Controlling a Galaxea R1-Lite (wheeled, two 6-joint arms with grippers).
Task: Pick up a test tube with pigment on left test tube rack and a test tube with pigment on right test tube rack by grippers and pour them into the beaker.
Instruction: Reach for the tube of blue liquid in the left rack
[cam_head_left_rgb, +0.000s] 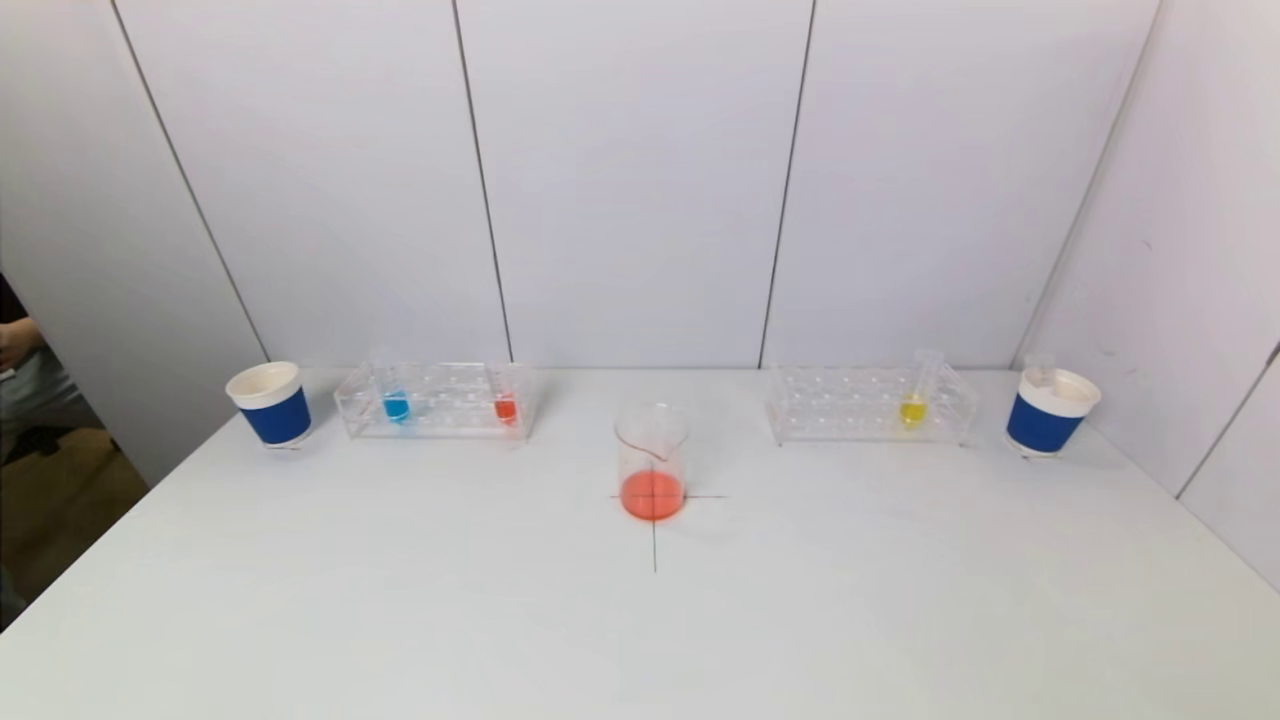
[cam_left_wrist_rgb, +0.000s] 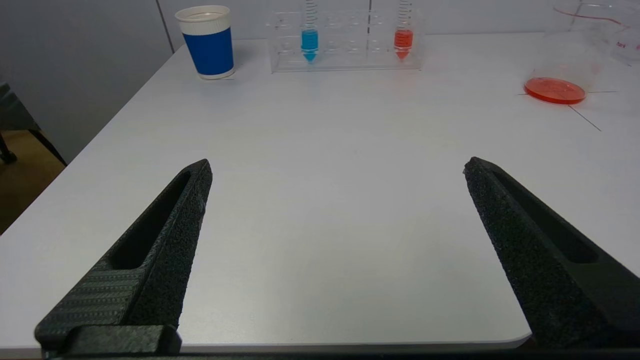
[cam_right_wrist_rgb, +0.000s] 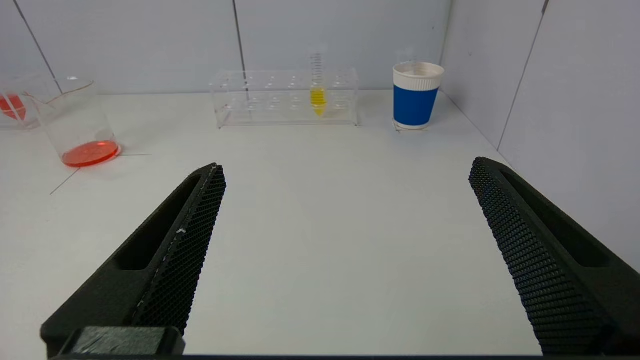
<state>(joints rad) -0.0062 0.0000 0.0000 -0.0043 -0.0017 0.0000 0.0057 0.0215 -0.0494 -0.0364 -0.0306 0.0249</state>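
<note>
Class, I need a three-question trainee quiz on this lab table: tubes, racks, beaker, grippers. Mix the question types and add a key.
1. True or false: the left rack holds a blue tube and a red tube.
2. What colour is the tube in the right rack? A green, B yellow, C purple.
3. Fill in: the beaker holds ____ liquid.

Key
1. True
2. B
3. Orange-red. Both the left gripper and right gripper are open and empty.
</note>
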